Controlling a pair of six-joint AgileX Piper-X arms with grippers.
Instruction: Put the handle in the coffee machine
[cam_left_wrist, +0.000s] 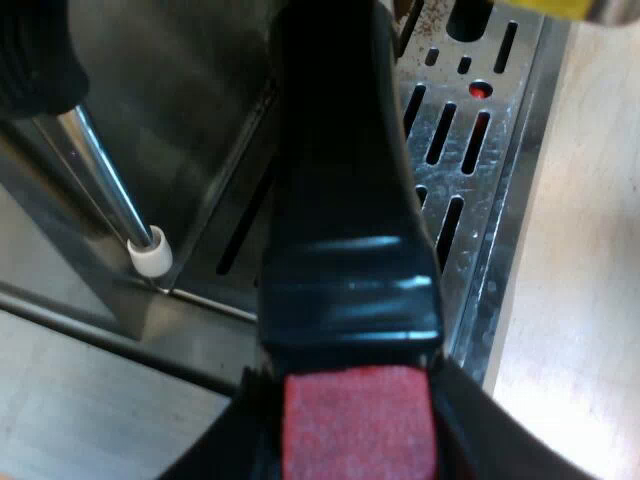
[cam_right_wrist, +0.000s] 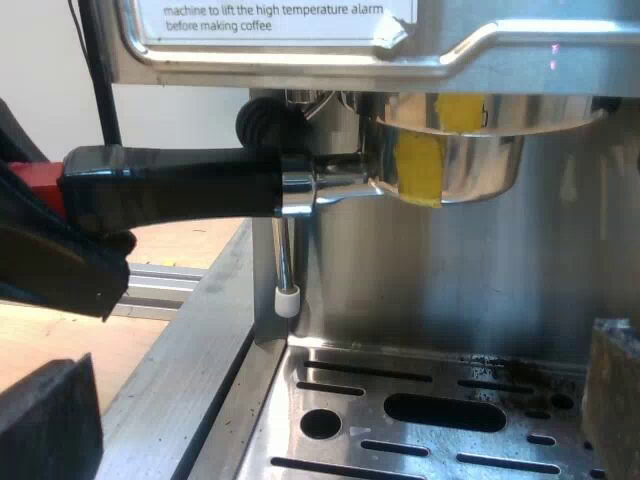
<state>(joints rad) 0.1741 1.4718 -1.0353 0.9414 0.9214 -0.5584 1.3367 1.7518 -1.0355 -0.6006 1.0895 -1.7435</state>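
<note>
The metal holder (cam_right_wrist: 450, 150), marked with yellow tape, sits up against the underside of the espresso machine's (cam_right_wrist: 480, 260) brew head. Its dark handle (cam_right_wrist: 180, 185) sticks out level from there, ending in red (cam_right_wrist: 38, 178). My left gripper (cam_left_wrist: 358, 425) is shut on that handle (cam_left_wrist: 345, 190), its black fingers (cam_left_wrist: 215, 450) flanking the red end (cam_left_wrist: 358, 420). In the right wrist view the left gripper (cam_right_wrist: 60, 255) shows at the handle's end. My right gripper (cam_right_wrist: 340, 420) hangs open over the drip tray, nothing between its fingers (cam_right_wrist: 50, 425).
A slotted steel drip tray (cam_right_wrist: 420, 410) lies below the holder, with coffee grounds at its far side. A thin steam wand with a white tip (cam_right_wrist: 287, 298) hangs beside the holder, under a black knob (cam_right_wrist: 262, 122). The tray (cam_left_wrist: 470, 200) lies beneath the handle.
</note>
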